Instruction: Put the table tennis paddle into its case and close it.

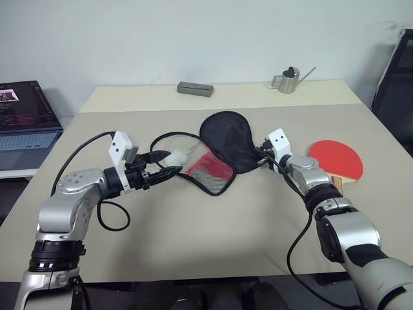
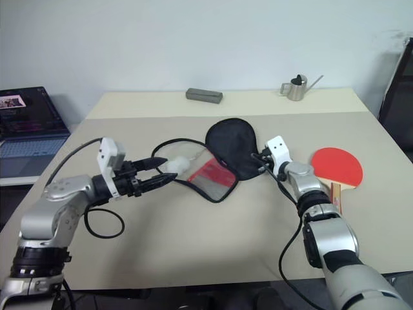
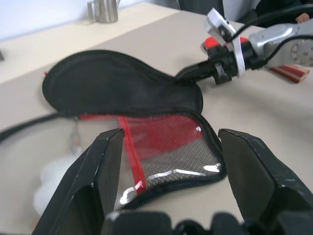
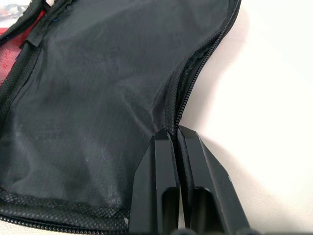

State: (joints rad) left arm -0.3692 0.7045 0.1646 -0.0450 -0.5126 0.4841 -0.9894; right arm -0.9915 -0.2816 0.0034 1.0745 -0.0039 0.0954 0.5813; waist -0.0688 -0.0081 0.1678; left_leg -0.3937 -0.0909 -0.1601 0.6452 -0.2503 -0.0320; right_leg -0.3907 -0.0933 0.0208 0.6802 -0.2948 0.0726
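The case [image 1: 226, 137] lies unzipped in the middle of the table, its black lining half facing up and its red mesh half [image 1: 211, 169] folded out toward me. My right gripper [image 4: 173, 134] is shut on the zip edge of the black half, on its right side [image 1: 261, 154]. My left gripper [image 1: 169, 164] hovers open just left of the mesh half [image 3: 168, 142], with a white fluffy tag [image 1: 177, 158] by its fingers. The table tennis paddle [image 1: 335, 158] lies red face up at the right, its handle partly behind my right arm.
A small metal watering can [image 1: 292, 79] and a grey block [image 1: 195, 88] stand along the table's far edge. A laptop [image 1: 26, 123] sits on a side desk to the left, and a black chair [image 1: 397, 77] stands at the right. Black cables trail from both wrists.
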